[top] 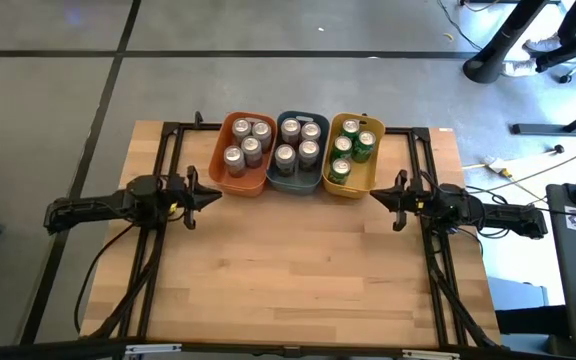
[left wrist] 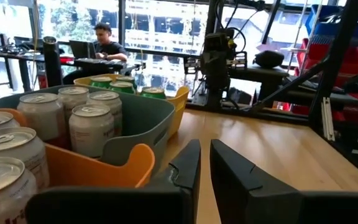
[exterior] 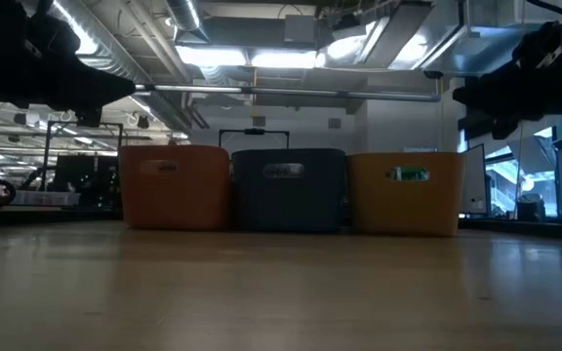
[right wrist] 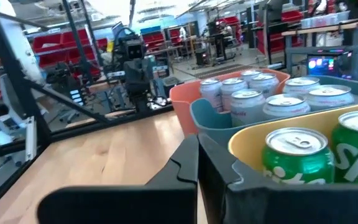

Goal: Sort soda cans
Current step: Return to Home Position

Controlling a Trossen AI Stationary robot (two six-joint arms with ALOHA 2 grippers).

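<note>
Cans [top: 251,148] binned by colour, sorting seemingly done — left gripper [top: 214,196] and right gripper [top: 376,197] parked clear beside bins [top: 294,185], jaws near-closed, empty.

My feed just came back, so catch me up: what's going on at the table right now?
Twelve soda cans sit in three bins at the far side of the table: four each in the orange bin, the grey-blue bin and, green ones, the yellow bin. The left gripper hangs beside the orange bin and the right gripper beside the yellow bin, both shut and empty.
</note>
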